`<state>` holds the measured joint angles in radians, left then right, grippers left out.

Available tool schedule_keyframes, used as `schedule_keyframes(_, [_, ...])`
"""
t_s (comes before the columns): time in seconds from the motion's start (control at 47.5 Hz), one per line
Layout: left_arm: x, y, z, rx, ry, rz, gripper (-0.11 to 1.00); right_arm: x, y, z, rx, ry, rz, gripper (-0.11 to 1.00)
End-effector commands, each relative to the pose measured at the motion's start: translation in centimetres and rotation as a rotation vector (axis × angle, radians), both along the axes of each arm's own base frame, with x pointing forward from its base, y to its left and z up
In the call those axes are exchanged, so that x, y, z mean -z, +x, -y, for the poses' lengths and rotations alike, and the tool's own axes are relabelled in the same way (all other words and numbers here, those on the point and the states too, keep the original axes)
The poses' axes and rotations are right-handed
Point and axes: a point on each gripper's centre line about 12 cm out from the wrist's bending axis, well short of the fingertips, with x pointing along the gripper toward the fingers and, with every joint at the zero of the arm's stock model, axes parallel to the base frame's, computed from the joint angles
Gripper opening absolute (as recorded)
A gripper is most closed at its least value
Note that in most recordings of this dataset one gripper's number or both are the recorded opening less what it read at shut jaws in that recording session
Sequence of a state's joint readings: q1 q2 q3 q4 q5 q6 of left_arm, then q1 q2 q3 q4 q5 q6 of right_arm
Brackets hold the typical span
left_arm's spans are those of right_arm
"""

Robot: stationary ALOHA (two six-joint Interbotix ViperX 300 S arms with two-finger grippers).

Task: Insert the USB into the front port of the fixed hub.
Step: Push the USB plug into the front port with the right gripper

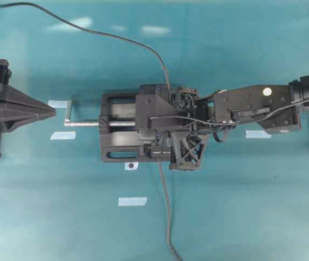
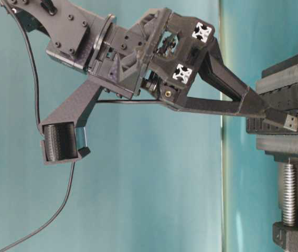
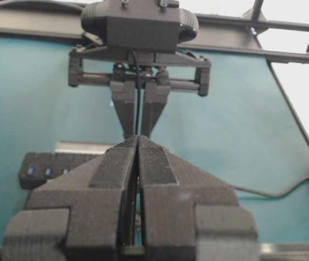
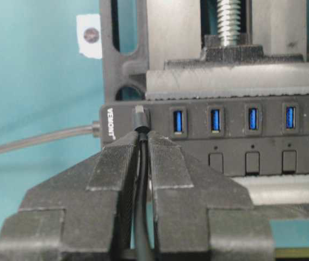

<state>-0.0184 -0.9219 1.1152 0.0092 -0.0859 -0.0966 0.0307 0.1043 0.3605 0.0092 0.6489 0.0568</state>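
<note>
Teal table top [image 1: 241,217] with pale tape strips [image 1: 132,201] stuck on it, glare patches from overhead light at its far edge, black frame rails [image 3: 285,54] bordering it, bright background beyond.

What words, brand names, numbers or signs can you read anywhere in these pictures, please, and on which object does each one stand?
"VEMONT": white letters on the end of the long black USB hub strip with blue ports, clamped in the black vise with silver screw.
"VEMONT" again, with a smaller line beside it too small to read: the hub's end face in the table-level view.
Nothing else is legible.
</note>
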Motion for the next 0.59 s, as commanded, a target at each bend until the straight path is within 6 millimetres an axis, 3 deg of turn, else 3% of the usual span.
schedule_keyframes(0.0, [-0.49, 0.13, 0.04, 0.002, 0.001, 0.017, 0.00, -1.97, 0.49, 0.19, 0.011, 0.004, 0.047, 0.07])
schedule_keyframes(0.274, [-0.42, 0.12, 0.04, 0.002, 0.001, 0.015, 0.00, -2.69, 0.90, 0.21, 0.006, -0.002, 0.061, 0.07])
schedule_keyframes(0.569, [-0.41, 0.10, 0.04, 0.002, 0.001, 0.029, 0.00, -2.03, 0.97, -0.18, -0.003, -0.002, 0.043, 0.07])
